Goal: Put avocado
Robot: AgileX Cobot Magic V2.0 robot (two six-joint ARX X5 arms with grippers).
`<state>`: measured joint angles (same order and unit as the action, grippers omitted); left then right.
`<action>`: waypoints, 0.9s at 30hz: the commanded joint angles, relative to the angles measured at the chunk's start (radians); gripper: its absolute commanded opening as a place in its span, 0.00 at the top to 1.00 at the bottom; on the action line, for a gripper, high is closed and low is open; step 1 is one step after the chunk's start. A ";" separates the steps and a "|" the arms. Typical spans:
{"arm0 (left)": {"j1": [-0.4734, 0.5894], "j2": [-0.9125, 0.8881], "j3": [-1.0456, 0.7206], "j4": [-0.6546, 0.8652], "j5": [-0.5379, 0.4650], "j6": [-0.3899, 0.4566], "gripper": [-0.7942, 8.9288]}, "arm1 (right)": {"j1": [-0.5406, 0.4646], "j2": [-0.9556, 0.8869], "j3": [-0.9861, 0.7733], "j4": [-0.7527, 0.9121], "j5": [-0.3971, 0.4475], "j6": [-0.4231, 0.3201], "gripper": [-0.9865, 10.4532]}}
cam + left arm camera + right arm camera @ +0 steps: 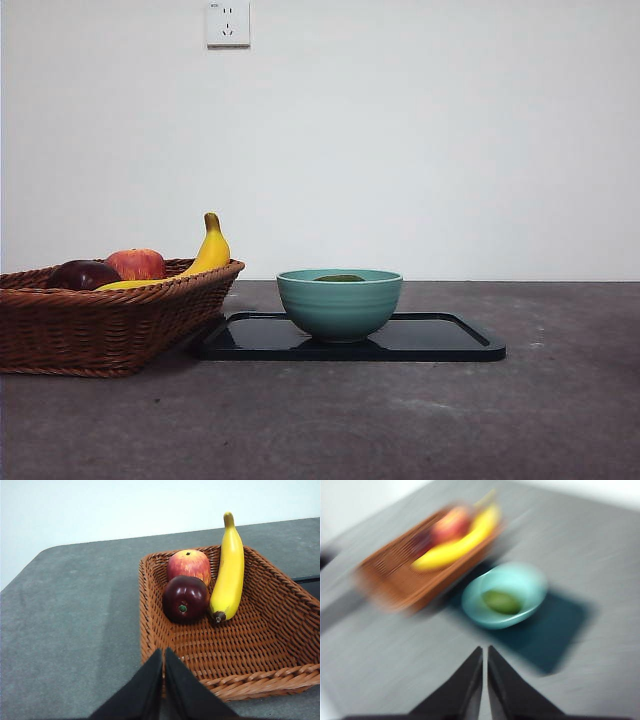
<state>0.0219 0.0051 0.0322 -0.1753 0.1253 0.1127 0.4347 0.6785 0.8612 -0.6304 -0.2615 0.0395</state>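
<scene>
Dark green oval avocado (502, 601) sits inside the teal ceramic bowl (339, 305) (job looks done); both grippers, left gripper (163, 680) and right gripper (485, 680), pinched closed and empty. A careless sweep could still knock the bowl.

Grey table (560, 420), wicker basket (100, 330) on it, black tray (450, 340) touching alongside

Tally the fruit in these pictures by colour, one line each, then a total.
Green: 1, the avocado in the bowl
Yellow: 1, the banana
Red: 1, the apple
Dark maroon: 1, the round fruit
Total: 4, three of them in the basket
</scene>
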 commanded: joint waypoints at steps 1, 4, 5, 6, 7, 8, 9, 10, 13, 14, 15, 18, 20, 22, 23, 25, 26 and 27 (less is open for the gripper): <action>0.000 -0.002 -0.021 -0.009 -0.002 -0.009 0.91 | -0.122 -0.057 -0.058 0.061 0.001 -0.032 0.91; 0.000 -0.002 -0.021 -0.009 -0.002 -0.009 0.91 | -0.249 -0.137 -0.157 0.161 0.000 -0.048 0.91; 0.000 -0.002 -0.021 -0.009 -0.002 -0.009 0.91 | -0.288 -0.167 -0.198 0.199 0.001 -0.048 0.91; 0.000 -0.002 -0.021 -0.009 -0.002 -0.009 0.91 | -0.319 -0.193 -0.234 0.235 0.001 -0.048 0.91; 0.000 -0.002 -0.021 -0.009 -0.002 -0.009 0.91 | -0.352 -0.222 -0.277 0.274 0.001 -0.048 0.91; 0.000 -0.002 -0.021 -0.009 -0.002 -0.009 0.91 | -0.380 -0.250 -0.320 0.314 0.001 -0.048 0.91; 0.000 -0.002 -0.021 -0.009 -0.002 -0.009 0.91 | -0.402 -0.274 -0.356 0.346 0.001 -0.048 0.91; 0.000 -0.002 -0.021 -0.009 -0.002 -0.009 0.91 | -0.423 -0.301 -0.397 0.383 0.002 -0.048 0.91; 0.000 -0.002 -0.020 -0.009 -0.002 -0.009 0.91 | -0.460 -0.380 -0.508 0.477 0.005 -0.048 0.91; 0.000 -0.002 -0.021 -0.009 -0.002 -0.009 0.91 | -0.467 -0.408 -0.544 0.507 0.006 -0.048 0.91; 0.000 -0.002 -0.021 -0.009 -0.002 -0.009 0.91 | -0.472 -0.436 -0.580 0.536 0.009 -0.048 0.91; 0.000 -0.002 -0.021 -0.009 -0.002 -0.009 0.91 | -0.478 -0.508 -0.667 0.594 0.039 -0.047 0.91; 0.000 -0.002 -0.021 -0.009 -0.002 -0.009 0.91 | -0.478 -0.553 -0.717 0.609 0.074 -0.047 0.91; 0.000 -0.002 -0.021 -0.009 -0.002 -0.009 0.91 | -0.478 -0.587 -0.754 0.609 0.103 -0.047 0.91; 0.000 -0.002 -0.021 -0.009 -0.002 -0.009 0.91 | -0.478 -0.602 -0.772 0.608 0.116 -0.046 0.91; 0.000 -0.002 -0.020 -0.009 -0.002 -0.009 0.91 | -0.478 -0.623 -0.800 0.608 0.130 -0.046 0.91; 0.000 -0.002 -0.021 -0.009 -0.002 -0.009 0.91 | -0.478 -0.630 -0.811 0.608 0.132 -0.045 0.91; 0.000 -0.002 -0.021 -0.009 -0.002 -0.009 0.91 | -0.478 -0.636 -0.821 0.608 0.132 -0.043 0.91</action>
<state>0.0219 0.0051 0.0322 -0.1753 0.1249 0.1127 -0.0414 0.0467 0.0429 -0.0334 -0.1329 -0.0017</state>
